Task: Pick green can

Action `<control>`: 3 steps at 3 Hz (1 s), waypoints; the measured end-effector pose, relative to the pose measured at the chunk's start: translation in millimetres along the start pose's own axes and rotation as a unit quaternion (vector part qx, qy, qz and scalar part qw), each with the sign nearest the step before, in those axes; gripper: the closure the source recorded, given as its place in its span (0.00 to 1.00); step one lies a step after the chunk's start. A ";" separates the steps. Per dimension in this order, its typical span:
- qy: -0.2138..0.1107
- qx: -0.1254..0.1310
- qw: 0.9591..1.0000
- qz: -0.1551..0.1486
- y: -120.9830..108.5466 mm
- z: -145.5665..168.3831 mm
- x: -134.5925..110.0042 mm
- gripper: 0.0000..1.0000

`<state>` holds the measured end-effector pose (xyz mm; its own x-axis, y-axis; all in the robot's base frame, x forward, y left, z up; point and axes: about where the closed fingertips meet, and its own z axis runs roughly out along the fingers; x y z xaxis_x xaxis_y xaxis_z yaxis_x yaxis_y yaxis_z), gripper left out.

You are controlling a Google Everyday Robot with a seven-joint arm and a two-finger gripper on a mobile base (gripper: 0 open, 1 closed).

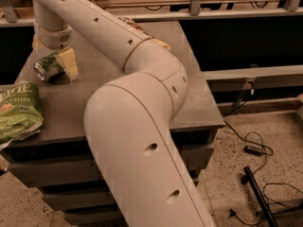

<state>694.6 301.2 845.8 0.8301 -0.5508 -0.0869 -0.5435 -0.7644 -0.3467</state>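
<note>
The green can [48, 65] lies on its side near the back-left corner of the desk [199, 93], its silver end turned toward the left front edge. The gripper [51, 56] hangs at a tilt over it from the wrist of the white arm [137, 126], which sweeps up from the bottom of the view and bends across the desk top. The fingers [67, 63] stand wide, one on each side of the can. The near cream-coloured one sits against the can's right side. The other shows only as a pale sliver behind the wrist, to the left and farther back, and I cannot tell whether it touches the can. The can rests on the desk surface, under the wrist.

Well apart from the can, at the front-left corner, a green chips bag [19, 110] lies flat, its lower edge hanging over the desk's rim. I cannot tell whether it is sealed. A brown and yellow packet [162, 44] pokes out from behind the arm farther back. Below the top, the desk's drawers [28, 171] are closed. Black cables [255, 148] lie on the speckled floor at right.
</note>
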 end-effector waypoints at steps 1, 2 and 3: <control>0.002 -0.006 1.000 0.004 7.1 -2.0 9.1 0.54; 0.003 -0.007 1.000 0.005 8.1 -2.9 11.2 0.70; -0.011 0.004 1.000 0.011 9.2 -9.5 13.0 0.72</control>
<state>699.3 283.8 850.4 0.8205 -0.5601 -0.1143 -0.5607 -0.7495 -0.3520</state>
